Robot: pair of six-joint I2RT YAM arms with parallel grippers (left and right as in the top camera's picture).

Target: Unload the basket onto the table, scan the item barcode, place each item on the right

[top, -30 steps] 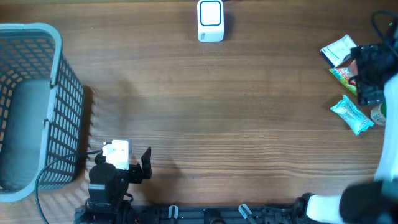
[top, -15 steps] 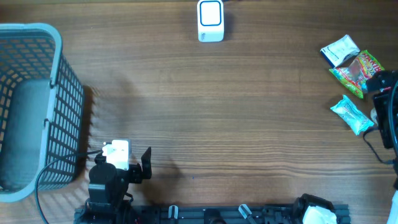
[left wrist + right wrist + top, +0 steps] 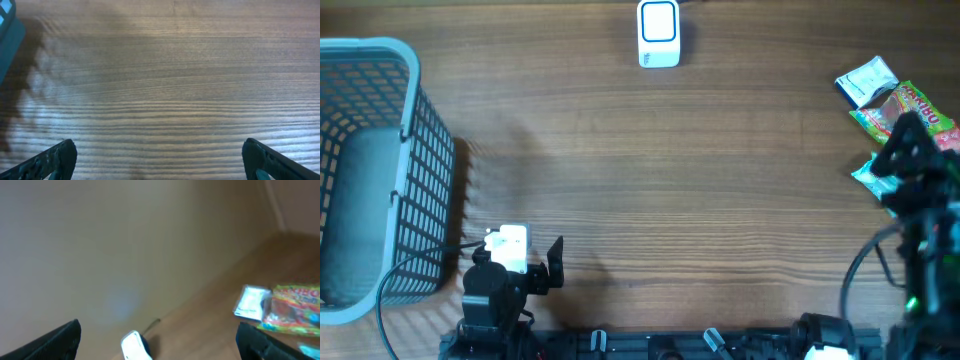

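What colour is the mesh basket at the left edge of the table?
The basket is a light grey-blue. The overhead view shows it best.

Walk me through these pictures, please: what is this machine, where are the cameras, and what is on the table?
Two robot arms stand at a wooden table, each ending in a two-finger gripper. One picture looks down from above; the other two come from cameras on the wrists. On the table: a blue-grey basket, a white scanner, a white packet, a colourful packet and a teal packet. The left gripper and right gripper are open, holding nothing.
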